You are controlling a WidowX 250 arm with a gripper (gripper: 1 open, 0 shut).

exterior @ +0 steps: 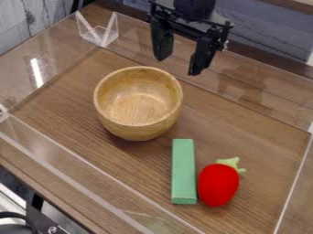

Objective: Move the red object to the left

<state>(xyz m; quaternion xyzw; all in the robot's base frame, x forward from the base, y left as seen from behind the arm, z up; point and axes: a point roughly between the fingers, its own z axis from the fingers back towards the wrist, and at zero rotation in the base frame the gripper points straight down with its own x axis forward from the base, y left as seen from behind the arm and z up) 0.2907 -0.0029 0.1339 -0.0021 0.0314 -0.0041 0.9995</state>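
Camera view, looking down across the wooden worktop (263,119): the gripper (180,57) hangs above the far part of the surface, pointing downward, its two dark fingers spread wide with nothing between them. It holds nothing and touches nothing; bare wood lies beneath it.

Nearest to it is the wooden bowl (138,102), upright and empty, sitting a little toward the near side from the gripper and roughly midway across the worktop. Farther out, close to the near edge, lies the green block (184,171), long and flat, its length running from the near edge toward the far one. Just beside the block, on its right and toward the near right corner, rests the red object (219,184), a small strawberry-shaped toy with a green leafy tip pointing up and to the right. Whether it touches the block cannot be told; the gap, if any, is very slight.

As a judgement, the task has not yet started in any visible way: the red object sits on the right side, well apart from the gripper, ungrasped. What remains is everything: approach, grasp, carry to the left past the block, and release.
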